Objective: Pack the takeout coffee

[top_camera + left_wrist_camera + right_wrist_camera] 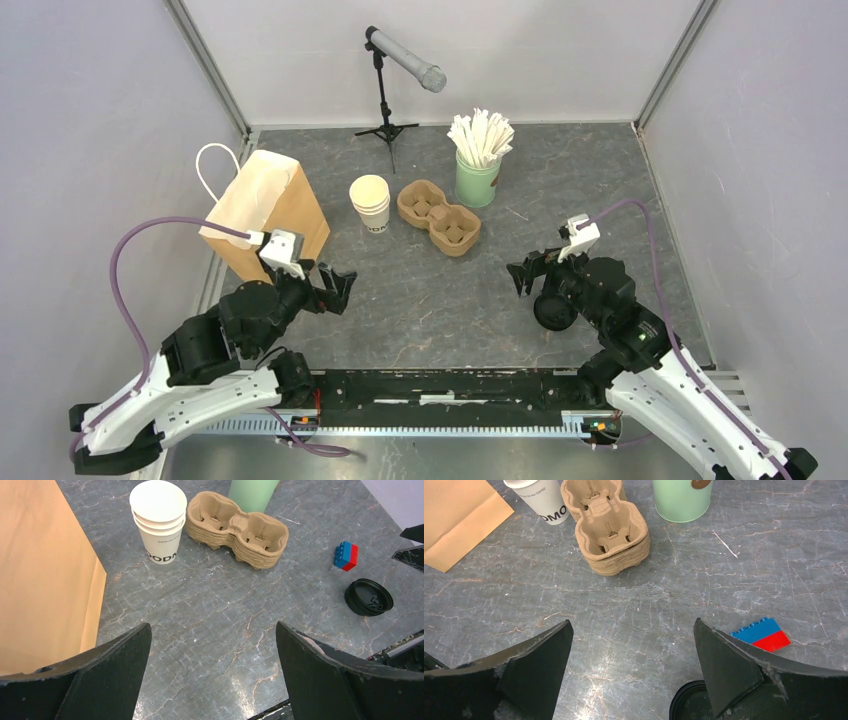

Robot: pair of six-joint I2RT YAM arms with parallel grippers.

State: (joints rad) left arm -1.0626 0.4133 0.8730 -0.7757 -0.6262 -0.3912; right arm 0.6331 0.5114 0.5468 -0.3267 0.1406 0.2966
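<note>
My left gripper (212, 630) and right gripper (631, 625) gape empty; cup stack (370, 203) and black lid (368, 597) sit apart; packing unstarted.

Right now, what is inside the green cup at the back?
White straw-like sticks stand in the green cup, fanning above its rim. Its wall hides their lower ends and the bottom.

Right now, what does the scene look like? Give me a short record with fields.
left gripper: open, empty, near the brown paper bag
right gripper: open, empty, by the loose black lid
cup stack: lidless, upright, left of the pulp cup carriers
carriers: stacked, no cups in them
green tin: holds wrapped straws
other: blue-and-red toy brick, microphone on stand
lidded cup: none in view
</note>
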